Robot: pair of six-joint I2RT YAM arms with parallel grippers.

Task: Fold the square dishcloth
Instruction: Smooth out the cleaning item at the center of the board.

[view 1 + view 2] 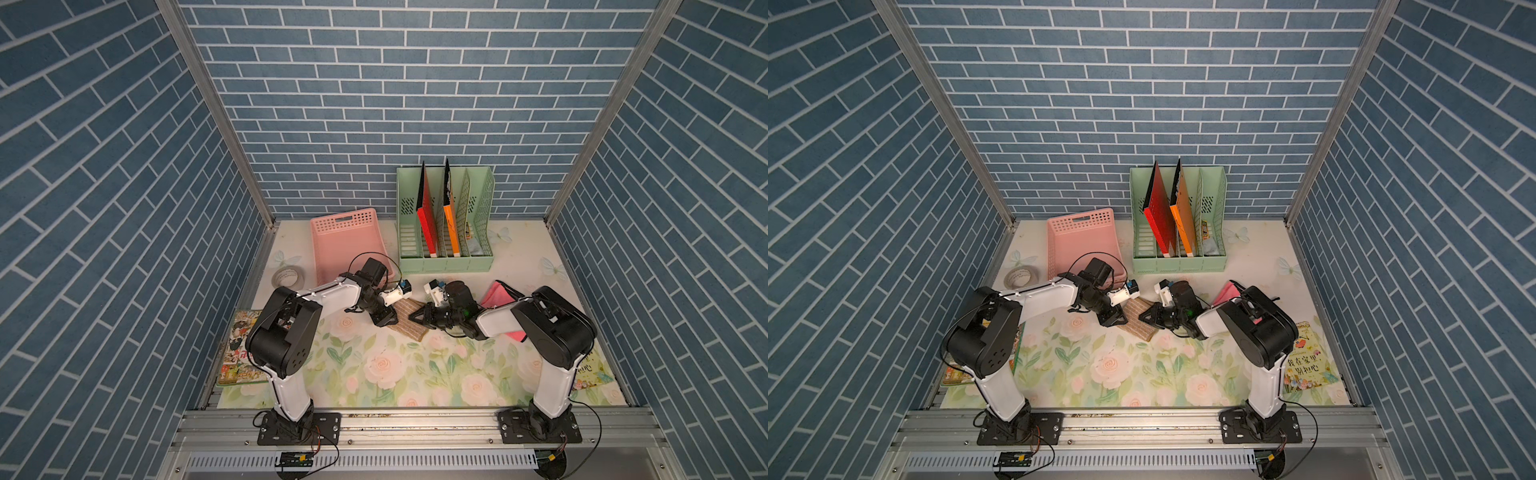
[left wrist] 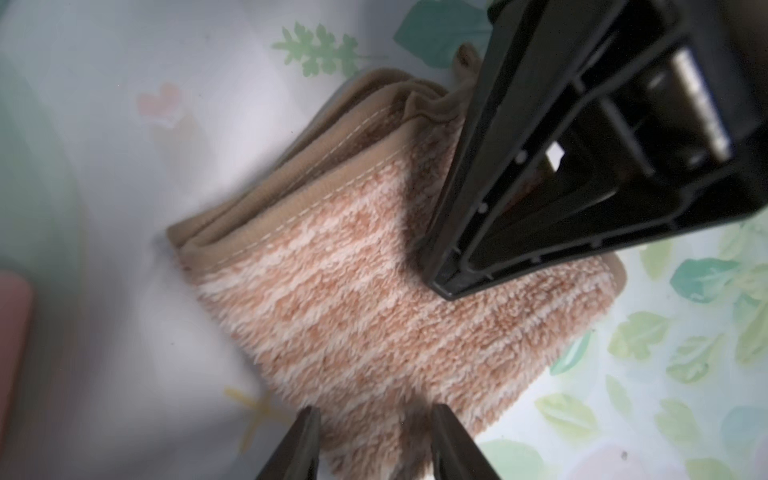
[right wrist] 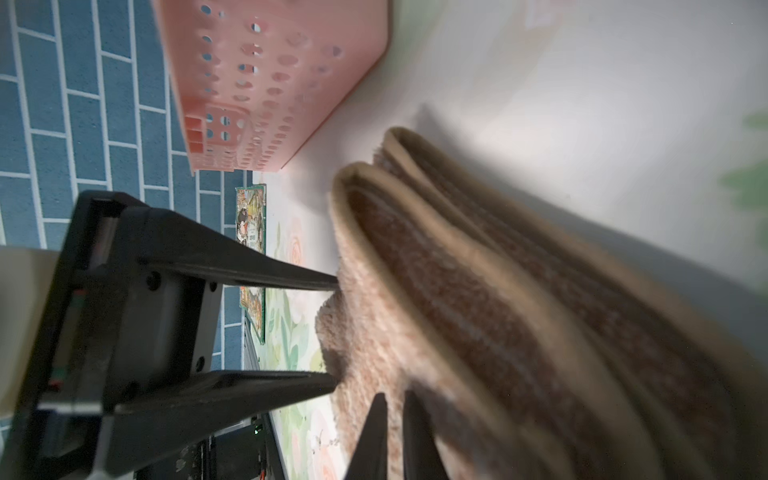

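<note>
1. Between the two claw tips, on the floral-printed table cover (image 1: 374, 374), lies the tan-and-cream striped terry dishcloth (image 1: 409, 320) (image 1: 1139, 319). It is a small compact packet, met by one claw from each side.
2. Left claw (image 2: 374, 411) (image 3: 334, 332): fingers well apart, nothing between them. The packet's near edge sits just ahead of the tips, touching or nearly so.
3. Right claw (image 3: 395, 397) (image 2: 451, 289): fingers narrowed to a slit, tip down on the dishcloth's top face. Cannot tell whether a layer is pinched in that slit.
4. Done so far, judging by the layers:
   - The left wrist view shows several stitched hems stacked along the edge farthest from the left claw.
   - The right wrist view shows two rounded fold loops side by side, just ahead of the right claw.
   - This reads as folded at least twice; the folding proper looks essentially complete.
5. Flaw noted: beside the right claw the hem is bunched into a small ruffle, and the stacked edges are not quite flush.
6. Left to do, as I judge it: free the right claw from the cloth, perhaps flatten that ruffle, then back both claws off without dragging the top layer open.
7. Pink perforated plastic basket (image 1: 345, 237) (image 3: 270, 83): beyond the left claw, apart from the dishcloth, not involved.
</note>
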